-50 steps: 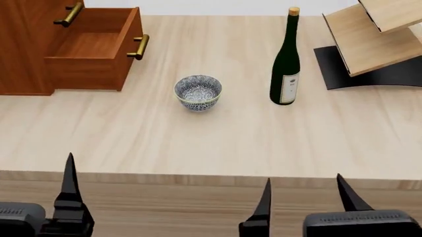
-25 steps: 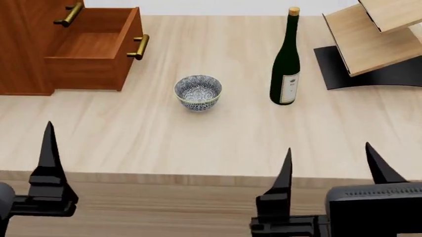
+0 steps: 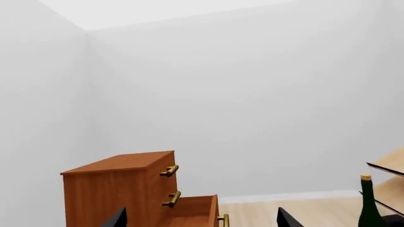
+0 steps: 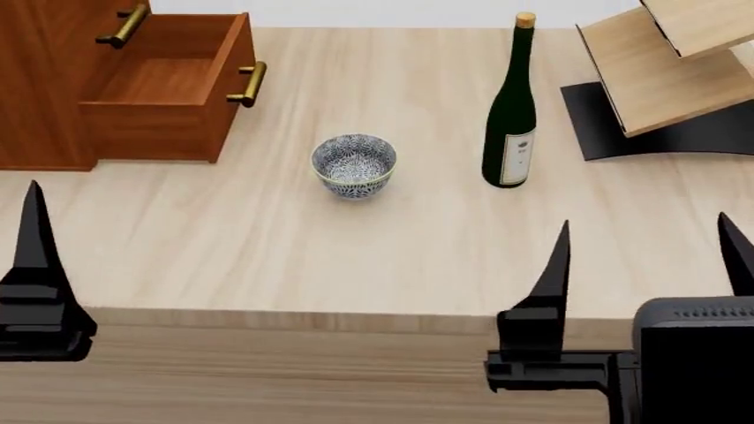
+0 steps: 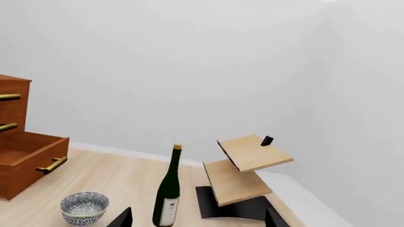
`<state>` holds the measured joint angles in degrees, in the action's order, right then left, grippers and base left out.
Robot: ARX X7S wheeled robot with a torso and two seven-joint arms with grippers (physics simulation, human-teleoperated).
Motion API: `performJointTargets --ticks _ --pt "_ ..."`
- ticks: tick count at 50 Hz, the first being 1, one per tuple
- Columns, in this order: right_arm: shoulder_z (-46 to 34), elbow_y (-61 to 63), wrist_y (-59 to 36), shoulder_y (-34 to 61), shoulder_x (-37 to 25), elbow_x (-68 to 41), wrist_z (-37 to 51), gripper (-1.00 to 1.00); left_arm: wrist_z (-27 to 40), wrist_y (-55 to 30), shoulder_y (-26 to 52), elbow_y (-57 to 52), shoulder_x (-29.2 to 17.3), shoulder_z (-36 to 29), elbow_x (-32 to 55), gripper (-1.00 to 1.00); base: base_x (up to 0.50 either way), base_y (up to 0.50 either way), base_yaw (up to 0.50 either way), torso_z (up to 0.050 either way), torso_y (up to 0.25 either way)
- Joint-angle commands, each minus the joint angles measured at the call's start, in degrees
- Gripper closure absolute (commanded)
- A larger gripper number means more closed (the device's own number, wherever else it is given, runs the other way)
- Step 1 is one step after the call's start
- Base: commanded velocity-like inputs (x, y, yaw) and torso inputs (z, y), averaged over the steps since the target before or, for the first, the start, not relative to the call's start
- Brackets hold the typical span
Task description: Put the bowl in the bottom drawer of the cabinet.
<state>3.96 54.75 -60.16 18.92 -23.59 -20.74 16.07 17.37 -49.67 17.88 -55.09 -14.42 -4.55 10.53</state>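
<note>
A pale, light-grained wooden table (image 4: 353, 256) carried everything, its front edge running across the near side. On it stood a reddish-brown wood cabinet (image 4: 48, 97) at the far left with its bottom drawer (image 4: 165, 88) pulled open, and a small blue-speckled ceramic bowl (image 4: 353, 165) sat near the middle. To the right stood an upright dark green wine bottle (image 4: 510, 110), then a pale wooden rack on a black base (image 4: 659, 79).

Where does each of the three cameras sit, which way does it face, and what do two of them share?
Head view: from the robot's head, looking down on the table, bowl and open bottom drawer; right gripper shows.
Left wrist view: faces the wall and cabinet; fingertips peek in.
Right wrist view: faces the wine bottle and rack; fingertips show.
Shared: both wrist views show the bottle.
</note>
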Motion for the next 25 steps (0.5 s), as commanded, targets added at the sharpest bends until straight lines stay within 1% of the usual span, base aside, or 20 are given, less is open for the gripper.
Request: performJointTargets --ticks 1,8,20,25 --pt "0.56 1.01 -2.07 2.49 -0.92 -0.62 0.74 -1.00 0.46 -1.89 0.09 -2.09 -0.63 0.91 0.85 -1.00 0.00 0.00 0.00 0.000 0.000" --pt "0.25 0.67 -2.44 3.96 -1.21 -1.38 0.35 -1.00 0.98 -3.84 1.43 -3.39 -0.92 1.56 2.03 -1.00 0.00 0.00 0.00 0.000 0.000" --pt "-0.30 2.29 -2.60 6.03 -2.75 -2.15 0.46 -1.00 2.12 -3.52 1.44 -3.47 -1.87 1.92 4.08 -1.00 0.00 0.00 0.00 0.000 0.000" --pt "-0.15 2.43 -2.33 6.12 -3.04 -2.84 0.55 -1.00 2.49 -4.46 2.45 -3.76 -2.08 2.54 4.97 -1.00 0.00 0.20 0.00 0.000 0.000"
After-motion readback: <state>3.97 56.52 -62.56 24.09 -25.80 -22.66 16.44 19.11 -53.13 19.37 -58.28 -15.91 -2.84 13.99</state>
